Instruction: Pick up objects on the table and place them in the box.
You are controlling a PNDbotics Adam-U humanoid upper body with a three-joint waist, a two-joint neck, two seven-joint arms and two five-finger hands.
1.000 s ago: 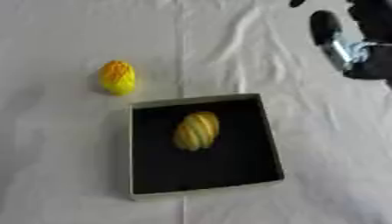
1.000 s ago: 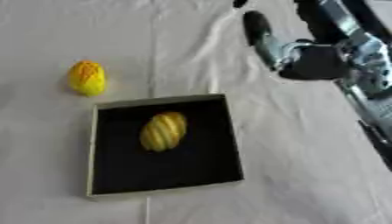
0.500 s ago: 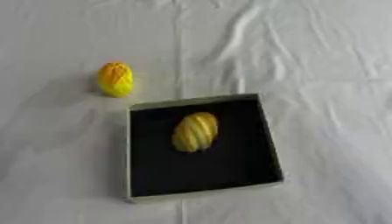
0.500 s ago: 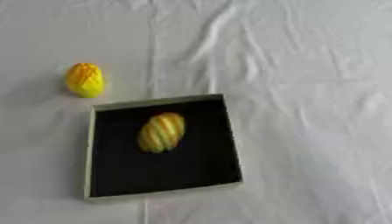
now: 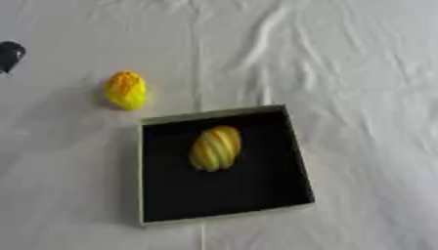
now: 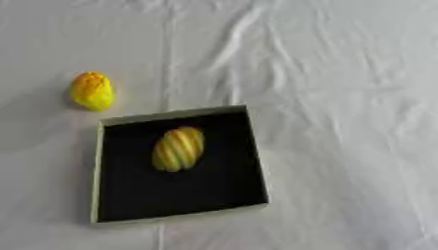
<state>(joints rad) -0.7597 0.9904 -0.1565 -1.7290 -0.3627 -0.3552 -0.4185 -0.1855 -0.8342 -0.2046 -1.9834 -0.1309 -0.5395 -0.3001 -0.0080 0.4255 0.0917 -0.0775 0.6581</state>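
While the white cloth-covered table [image 5: 359, 73] lies wrinkled, the black box [image 5: 295, 146] already holds one striped yellow object [image 5: 215, 148]. Another yellow-orange object [image 5: 126, 90] sits on the cloth just beyond its far-left corner, untouched. Only a dark tip of the left hand [image 5: 10, 54] shows at the edge; I cannot tell its fingers. Next, it must reach and grasp that object.

A white cloth [image 5: 342, 73] covered the whole tabletop, with soft wrinkles and one straight fold line, under even light.
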